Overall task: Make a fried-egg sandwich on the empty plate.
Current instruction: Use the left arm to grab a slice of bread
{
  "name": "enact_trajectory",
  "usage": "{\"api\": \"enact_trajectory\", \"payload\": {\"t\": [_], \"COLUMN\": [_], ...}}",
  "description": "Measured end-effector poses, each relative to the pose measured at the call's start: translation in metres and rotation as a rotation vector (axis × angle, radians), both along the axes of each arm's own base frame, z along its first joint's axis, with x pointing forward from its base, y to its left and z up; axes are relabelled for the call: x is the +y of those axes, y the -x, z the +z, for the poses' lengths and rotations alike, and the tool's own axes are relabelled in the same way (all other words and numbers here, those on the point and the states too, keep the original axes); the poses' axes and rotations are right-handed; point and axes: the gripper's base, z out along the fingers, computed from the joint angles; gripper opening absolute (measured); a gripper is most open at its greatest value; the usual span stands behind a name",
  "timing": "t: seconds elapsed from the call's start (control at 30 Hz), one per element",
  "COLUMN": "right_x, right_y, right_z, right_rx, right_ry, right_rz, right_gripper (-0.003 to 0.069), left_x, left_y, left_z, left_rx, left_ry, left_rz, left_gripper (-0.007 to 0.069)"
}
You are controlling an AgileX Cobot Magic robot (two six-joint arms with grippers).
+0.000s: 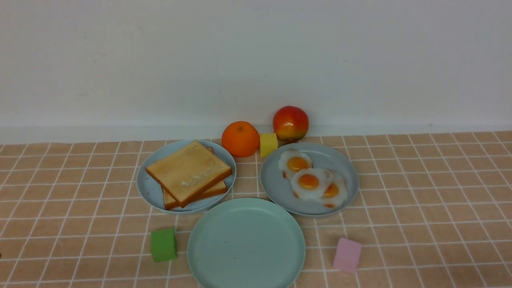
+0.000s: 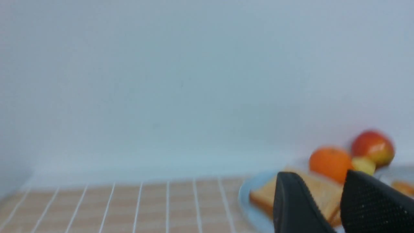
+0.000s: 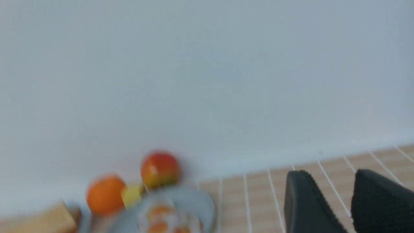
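Peach-tiled desk (image 1: pixel 420 200) is carrying everything: we are seeing the mint plate (image 1: pixel 246 244) lying bare near centre, toast slices (image 1: pixel 188 173) stacked far left, eggs (image 1: pixel 308 182) overlapping far right. Our left jaws and right jaws are hanging parted, gripping nothing. Those overlaps are risking one pinch dragging two pieces together.

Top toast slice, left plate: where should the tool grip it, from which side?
Likely pinch the top toast slice by its left corner, coming from the robot's left. It lies flat, rotated on the lower slice, so that corner overhangs the plate, leaving room underneath.
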Motion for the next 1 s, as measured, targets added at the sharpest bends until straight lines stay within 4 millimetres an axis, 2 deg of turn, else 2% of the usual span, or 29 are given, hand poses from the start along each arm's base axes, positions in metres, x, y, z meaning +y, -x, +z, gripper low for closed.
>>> {"api": "enact_trajectory", "payload": {"t": [0.23, 0.33, 0.43, 0.47, 0.53, 0.57, 0.6, 0.63, 0.67, 0.73, 0.77, 0.8, 0.83, 0.87, 0.93, 1.0], "right_x": [-0.003, -0.003, -0.004, -0.004, -0.004, -0.004, -0.003, -0.003, -0.003, -0.001, 0.000, 0.000, 0.001, 0.002, 0.003, 0.004], "right_y": [0.004, 0.006, 0.011, 0.016, 0.023, 0.022, 0.025, 0.026, 0.025, 0.019, 0.015, 0.017, 0.009, 0.001, -0.014, -0.032], "right_z": [0.016, 0.024, 0.040, 0.060, 0.083, 0.083, 0.106, 0.118, 0.128, 0.166, 0.179, 0.182, 0.199, 0.206, 0.215, 0.214], "right_rx": [-0.175, -0.233, -0.270, -0.305, -0.334, -0.331, -0.336, -0.329, -0.326, -0.278, -0.249, -0.255, -0.190, -0.143, -0.031, 0.102], "right_ry": [-0.117, -0.161, -0.197, -0.212, -0.216, -0.216, -0.214, -0.211, -0.208, -0.182, -0.175, -0.174, -0.157, -0.144, -0.109, -0.066], "right_rz": [0.000, 0.008, 0.023, 0.036, 0.045, 0.045, 0.051, 0.054, 0.056, 0.059, 0.060, 0.061, 0.061, 0.058, 0.047, 0.029], "right_gripper": [0.0239, 0.0239, 0.0239, 0.0239, 0.0239, 0.0239, 0.0239, 0.0239, 0.0239, 0.0239, 0.0239, 0.0239, 0.0239, 0.0239, 0.0239, 0.0239], "left_x": [-0.003, -0.005, -0.005, -0.003, 0.000, 0.000, 0.002, 0.003, 0.004, 0.005, 0.005, 0.005, 0.004, 0.003, 0.002, -0.001], "left_y": [0.003, 0.008, 0.013, 0.016, 0.020, 0.021, 0.024, 0.026, 0.025, 0.019, 0.016, 0.015, 0.006, -0.002, -0.019, -0.046], "left_z": [0.010, 0.021, 0.031, 0.040, 0.055, 0.057, 0.074, 0.088, 0.093, 0.136, 0.148, 0.150, 0.170, 0.180, 0.188, 0.184], "left_rx": [-0.107, -0.230, -0.331, -0.366, -0.401, -0.406, -0.432, -0.445, -0.440, -0.402, -0.373, -0.364, -0.271, -0.195, -0.026, 0.206], "left_ry": [0.015, 0.112, 0.231, 0.317, 0.411, 0.417, 0.478, 0.513, 0.537, 0.633, 0.661, 0.667, 0.715, 0.739, 0.761, 0.763], "left_rz": [-0.036, -0.098, -0.156, -0.175, -0.192, -0.193, -0.206, -0.215, -0.218, -0.235, -0.239, -0.239, -0.229, -0.211, -0.157, -0.068], "left_gripper": [0.0238, 0.0238, 0.0238, 0.0238, 0.0238, 0.0238, 0.0238, 0.0238, 0.0238, 0.0238, 0.0238, 0.0238, 0.0238, 0.0238, 0.0238, 0.0238]}}
